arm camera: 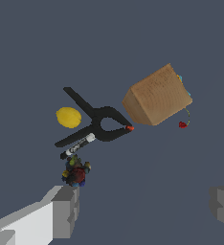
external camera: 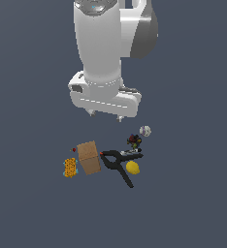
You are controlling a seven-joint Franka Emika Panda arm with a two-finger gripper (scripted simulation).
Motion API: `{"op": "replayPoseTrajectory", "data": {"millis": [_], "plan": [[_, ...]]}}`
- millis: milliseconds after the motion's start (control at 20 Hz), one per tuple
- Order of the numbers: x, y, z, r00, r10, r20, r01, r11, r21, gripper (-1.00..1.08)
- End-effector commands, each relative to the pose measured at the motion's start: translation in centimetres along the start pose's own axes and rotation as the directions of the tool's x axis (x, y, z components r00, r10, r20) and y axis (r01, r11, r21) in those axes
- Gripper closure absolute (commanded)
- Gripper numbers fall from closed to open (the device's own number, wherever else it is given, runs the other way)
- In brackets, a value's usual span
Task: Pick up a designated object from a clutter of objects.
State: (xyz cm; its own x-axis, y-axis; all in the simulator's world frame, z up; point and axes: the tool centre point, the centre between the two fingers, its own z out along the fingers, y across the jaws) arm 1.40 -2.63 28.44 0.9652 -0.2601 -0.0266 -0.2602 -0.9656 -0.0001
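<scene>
The tan-brown box (external camera: pixel 89 157) lies on the dark floor at the exterior view's left of the clutter; it also shows in the wrist view (arm camera: pixel 157 95). Beside it are the black clamp (external camera: pixel 116 164) (arm camera: pixel 99 124), the yellow lemon (external camera: pixel 132 167) (arm camera: pixel 68 117), the orange patterned block (external camera: pixel 70 167), the white ball (external camera: pixel 145 131) and a dark small item (external camera: pixel 134 141) (arm camera: pixel 75 173). My gripper (external camera: pixel 105 115) (arm camera: pixel 145 208) hangs well above the clutter, open and empty, with its grey fingers (arm camera: pixel 66 210) wide apart. The box lies off to one side, not between them.
A small red item (arm camera: pixel 182 125) (external camera: pixel 73 150) lies by the box's far corner. A short black-and-white stick (arm camera: pixel 78 146) lies between the clamp and the dark item. The floor (external camera: pixel 183 203) is plain dark grey all around.
</scene>
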Motion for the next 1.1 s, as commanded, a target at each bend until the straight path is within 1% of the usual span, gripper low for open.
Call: {"op": "replayPoseTrajectory", "data": {"millis": [0,250,500,750,900,1050], "plan": [[0.7,0.3,0.5,0.998,0.068,-0.001,-0.068,0.998,0.003,-0.92],[2.1,1.0,1.7,0.976,0.217,-0.002,-0.217,0.976,0.008,-0.92],[3.5,1.7,3.0,0.932,0.362,-0.003,-0.362,0.932,0.012,-0.92],[4.8,2.5,4.3,0.867,0.498,-0.004,-0.498,0.867,0.015,-0.92],[5.6,3.0,5.1,0.819,0.574,-0.005,-0.574,0.819,0.016,-0.92],[6.3,3.5,6.0,0.764,0.646,-0.006,-0.645,0.764,0.018,-0.92]]}}
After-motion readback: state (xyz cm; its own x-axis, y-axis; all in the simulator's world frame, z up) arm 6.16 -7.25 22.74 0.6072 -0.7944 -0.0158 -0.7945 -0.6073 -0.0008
